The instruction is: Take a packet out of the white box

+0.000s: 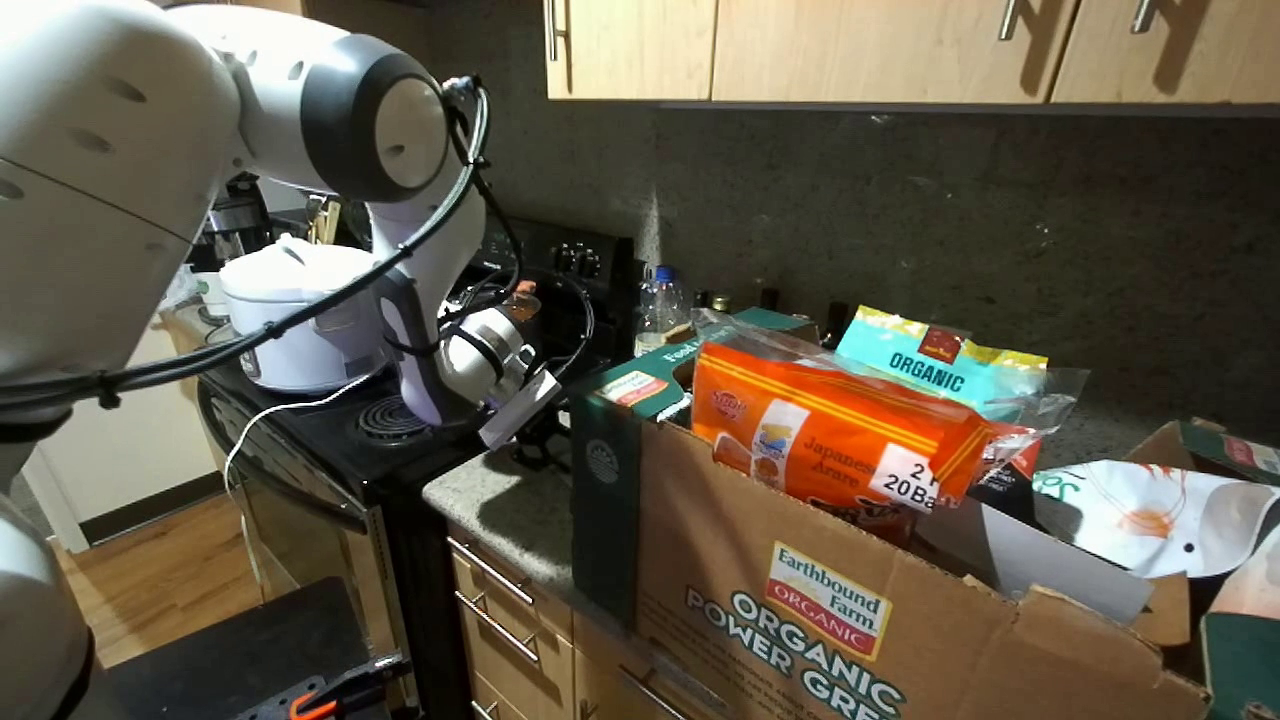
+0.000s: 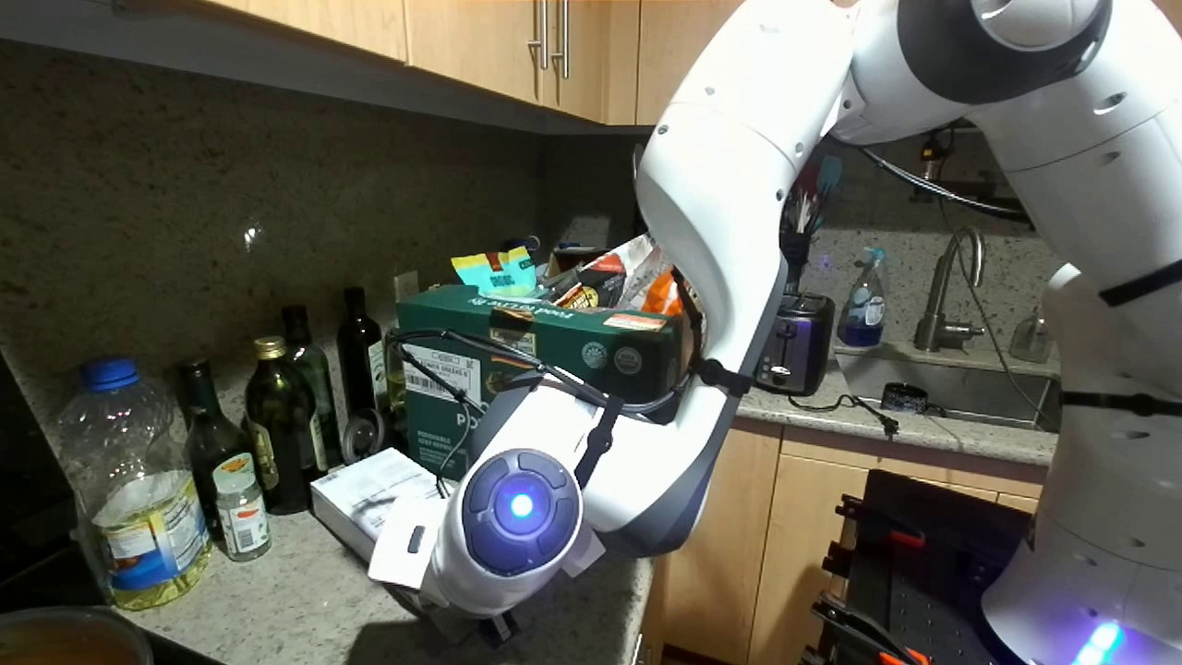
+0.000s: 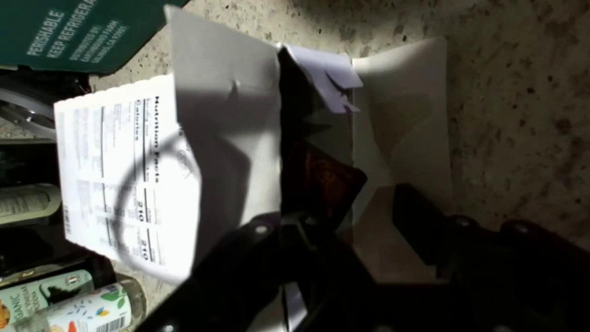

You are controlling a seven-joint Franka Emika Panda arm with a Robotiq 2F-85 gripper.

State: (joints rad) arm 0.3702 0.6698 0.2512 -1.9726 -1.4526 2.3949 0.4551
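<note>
The white box (image 3: 226, 115) is an open white paperboard box with Nutrition Facts print on its left side in the wrist view. Its flaps stand spread apart. A dark packet (image 3: 334, 177) with a faint orange-red print shows in its opening. The box (image 2: 379, 485) also shows in an exterior view, on the counter, partly behind the wrist. My gripper (image 3: 352, 219) is open and empty at the box's opening. Its left finger overlaps the packet's lower part in view; its right finger is over the right flap. Whether it touches the packet I cannot tell. The fingertips are hidden in both exterior views.
A green and brown carton (image 1: 800, 560) full of snack bags stands beside the box; its green end (image 2: 554, 342) faces it. Bottles (image 2: 277, 425) and an oil jug (image 2: 138, 499) line the wall. A white rice cooker (image 1: 300, 320) sits on the stove (image 1: 330, 430).
</note>
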